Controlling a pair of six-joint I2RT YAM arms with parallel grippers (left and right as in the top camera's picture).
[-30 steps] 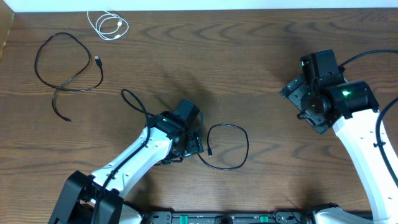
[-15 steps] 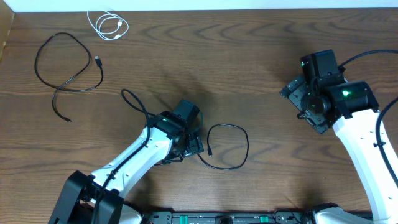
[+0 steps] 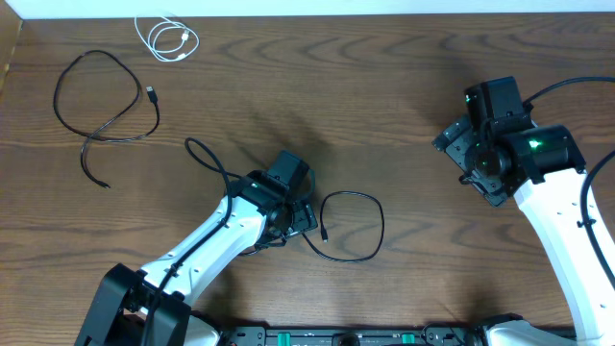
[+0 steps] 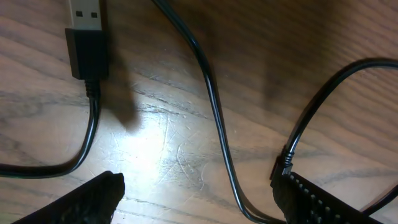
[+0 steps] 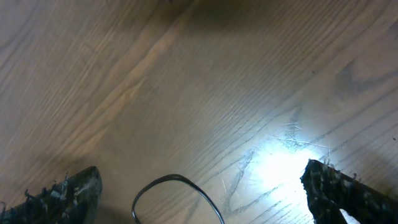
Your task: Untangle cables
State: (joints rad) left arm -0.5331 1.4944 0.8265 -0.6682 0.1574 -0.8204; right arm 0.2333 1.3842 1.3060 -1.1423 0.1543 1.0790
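Left claw (image 4: 208,199): spread. Its 2 fingertips (image 4: 102,194) are low over the surface (image 3: 384,96), well apart, pinching nothing. A strand of the near black cable (image 4: 211,106) runs between them. A 2nd strand curves in close against the right-hand fingertip; I cannot tell whether the 2 touch. The cable's USB plug (image 4: 86,37) lies flat just ahead of the left-hand fingertip.

From overhead, the left claw (image 3: 306,219) is at the left edge of that cable's loop (image 3: 383,223), which lies open and roughly round on the surface, low and centre. It crosses no other cable.

Right claw (image 5: 208,196): spread, with both fingertips at the bottom corners of its wrist view and bare wood between them. A thin dark loop (image 5: 177,183) shows at the lower edge; I cannot tell what it belongs to. From overhead, the right claw (image 3: 459,159) is at the right side of the surface, well apart from all 3 cables.

The far black cable (image 3: 91,139) lies at the left, crossing itself once, with 1 plug beside the loop. The white cable (image 3: 183,38) is coiled at the top left, apart from the far black cable.
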